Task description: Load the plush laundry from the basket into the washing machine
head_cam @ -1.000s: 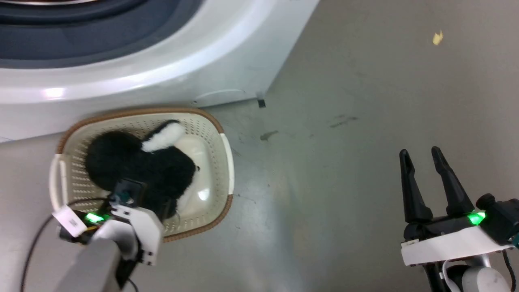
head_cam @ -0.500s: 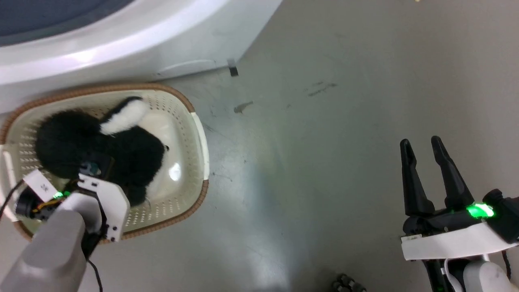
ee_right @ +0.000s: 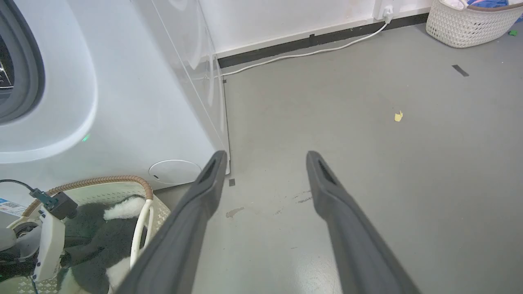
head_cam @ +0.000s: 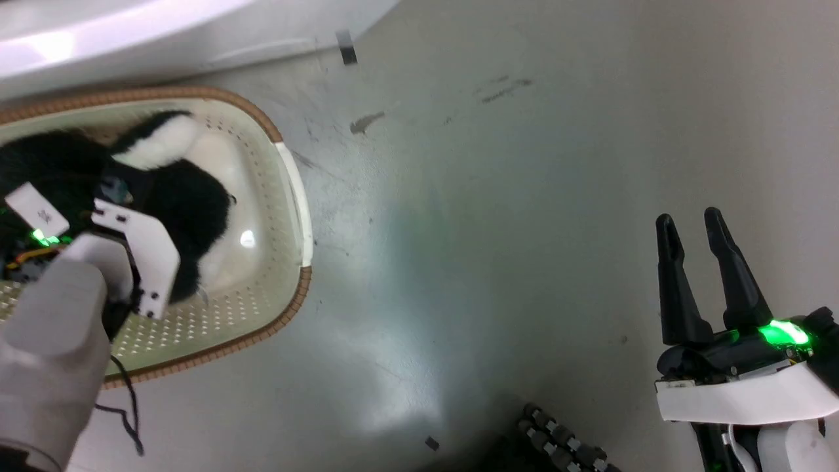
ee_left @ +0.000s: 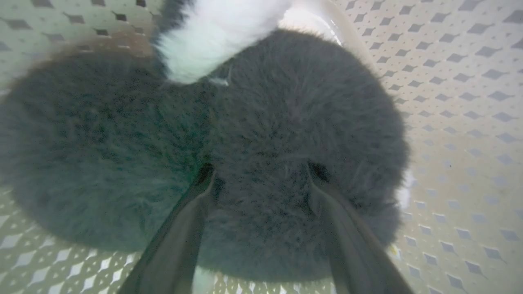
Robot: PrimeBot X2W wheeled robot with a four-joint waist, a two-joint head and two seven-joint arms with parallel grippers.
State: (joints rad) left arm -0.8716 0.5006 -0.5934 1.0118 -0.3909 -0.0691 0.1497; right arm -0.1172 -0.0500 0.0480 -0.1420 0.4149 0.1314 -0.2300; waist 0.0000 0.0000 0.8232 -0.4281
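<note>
The black plush laundry with its white tip lies in the cream basket, which stands against the white washing machine. My left gripper reaches down into the basket. It is open, its fingertips sunk in the fur on either side of a bulge of the plush. Its white wrist housing covers part of the toy. My right gripper hangs open over bare floor, far right of the basket, holding nothing. The right wrist view shows the washing machine, the basket rim and the plush.
Grey floor stretches to the right of the basket. A white woven hamper with clothes stands by the far wall, and a white cable runs along the skirting. A yellow scrap lies on the floor. A dark ribbed part shows at the bottom edge.
The head camera has swung, sliding basket and washer up and left in the picture. My left gripper has pushed further over the plush. The right gripper has come down a little.
</note>
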